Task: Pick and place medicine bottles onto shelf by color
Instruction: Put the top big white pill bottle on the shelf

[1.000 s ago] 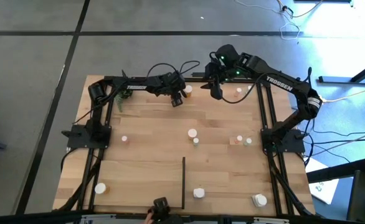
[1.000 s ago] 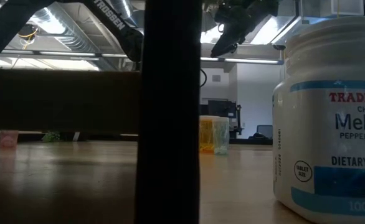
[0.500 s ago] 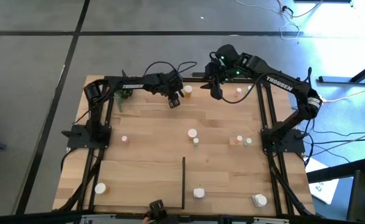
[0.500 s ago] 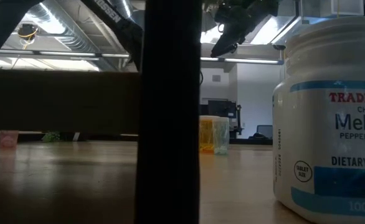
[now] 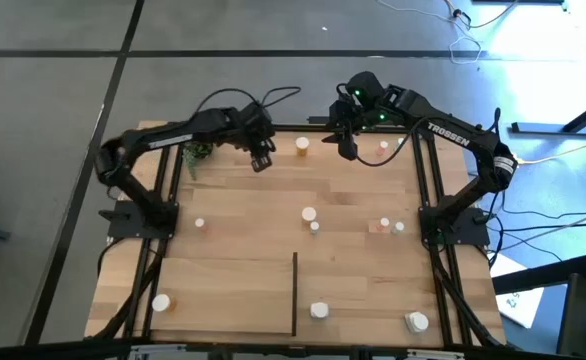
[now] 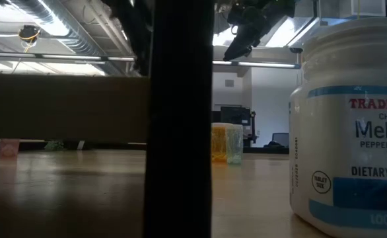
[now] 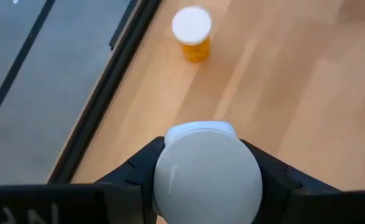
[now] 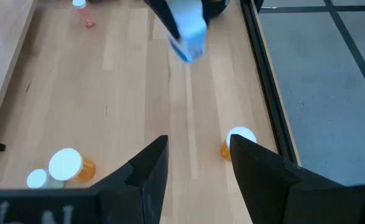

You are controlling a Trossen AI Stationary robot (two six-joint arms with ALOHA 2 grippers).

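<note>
I see the left gripper [image 5: 261,157] raised over the far part of the table [image 5: 243,240], its two fingers [image 7: 136,171] closed against the sides of a white-capped bottle [image 7: 207,174]; in the left wrist view the round cap fills the gap between them, and in the right wrist view the same bottle shows as a white and blue body [image 8: 190,34] held off the wood. An orange bottle [image 5: 301,146] stands on the planks just beside this gripper, on the side toward the right arm, close to the black rail [image 7: 104,93]; a small green plant [image 5: 197,152] sits on its other side. The right gripper [image 5: 346,148] hangs over the same far strip, beyond the orange bottle, with its fingers [image 8: 148,168] parted and nothing between them. Ahead of it, in the right wrist view, an orange bottle with a white cap [image 8: 237,142] stands near the rail and another orange bottle [image 8: 70,165] stands beside a smaller clear one [image 8: 38,179]. Nearer the camera side from both grippers, well apart from them, I count further bottles scattered over the table: two at mid-board [image 5: 309,215], a pair by the right rail [image 5: 390,226], one small one toward the left [image 5: 200,224], and three along the near edge [image 5: 319,311], either side of the short black divider strip [image 5: 294,290]. In the low view a large white bottle [image 6: 352,125] stands close to the lens.
</note>
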